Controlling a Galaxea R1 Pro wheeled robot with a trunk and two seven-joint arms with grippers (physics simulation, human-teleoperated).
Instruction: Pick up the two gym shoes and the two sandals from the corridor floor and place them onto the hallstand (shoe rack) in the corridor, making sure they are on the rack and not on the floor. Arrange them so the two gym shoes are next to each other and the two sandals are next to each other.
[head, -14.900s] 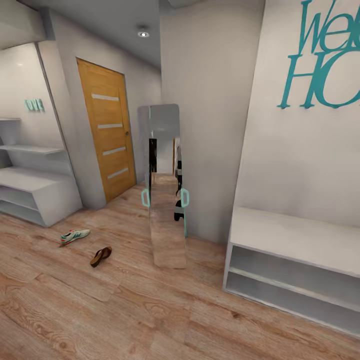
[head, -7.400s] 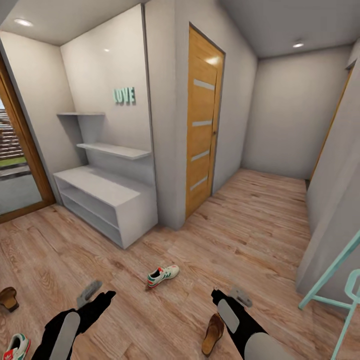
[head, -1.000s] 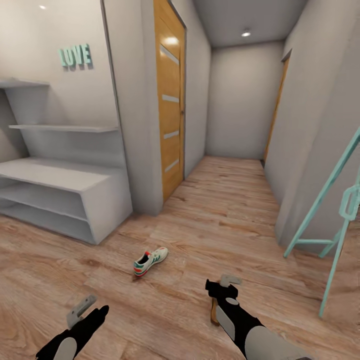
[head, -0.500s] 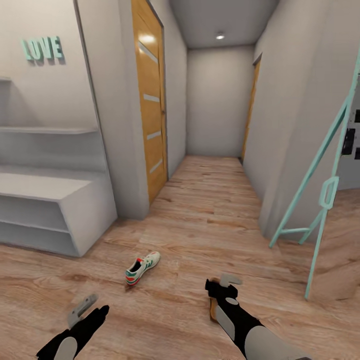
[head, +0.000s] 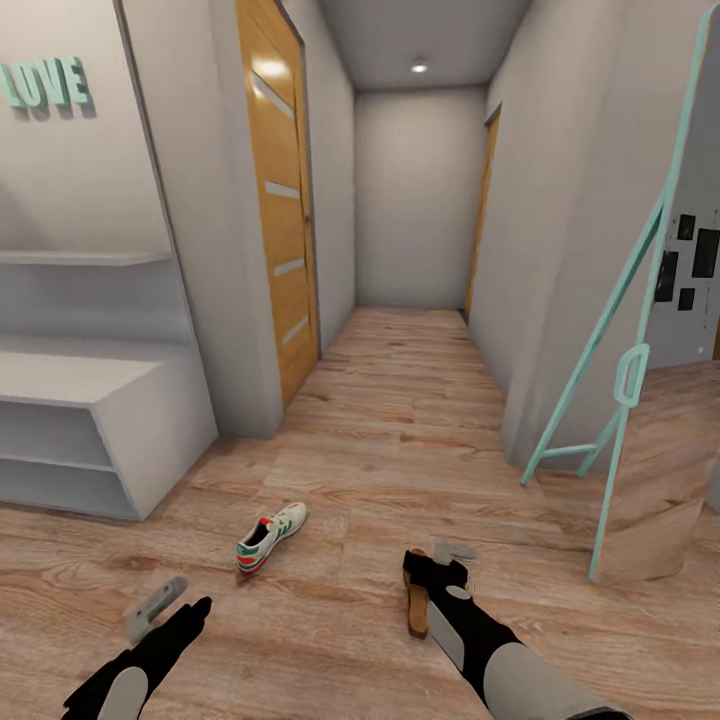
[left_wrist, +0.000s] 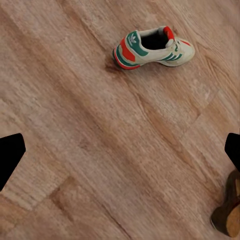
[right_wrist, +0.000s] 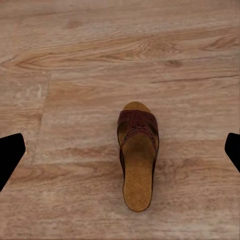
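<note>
One white gym shoe (head: 270, 536) with green stripes and a red heel lies on the wood floor (head: 400, 420) ahead of my left gripper (head: 155, 610). The left wrist view has the same gym shoe (left_wrist: 152, 47) well beyond my open left gripper (left_wrist: 120, 155), and a sandal (left_wrist: 231, 210) at the picture's edge. A brown sandal (head: 414, 605) lies partly under my right gripper (head: 448, 558). Seen from the right wrist, that sandal (right_wrist: 137, 160) sits between the spread fingers of my open right gripper (right_wrist: 120, 150), on the floor below them. The white hallstand (head: 100, 420) stands at the left.
A teal-framed standing mirror (head: 640, 400) leans at the right wall. A wooden door (head: 280, 250) is past the hallstand, and the corridor runs on to a second door (head: 480, 200). A wall corner (head: 520, 380) juts out beside the mirror.
The whole view has swung to the right, so the hallstand, shoe and door have slid left in the picture. More of the sandal shows beside my right gripper. Both grippers stay open.
</note>
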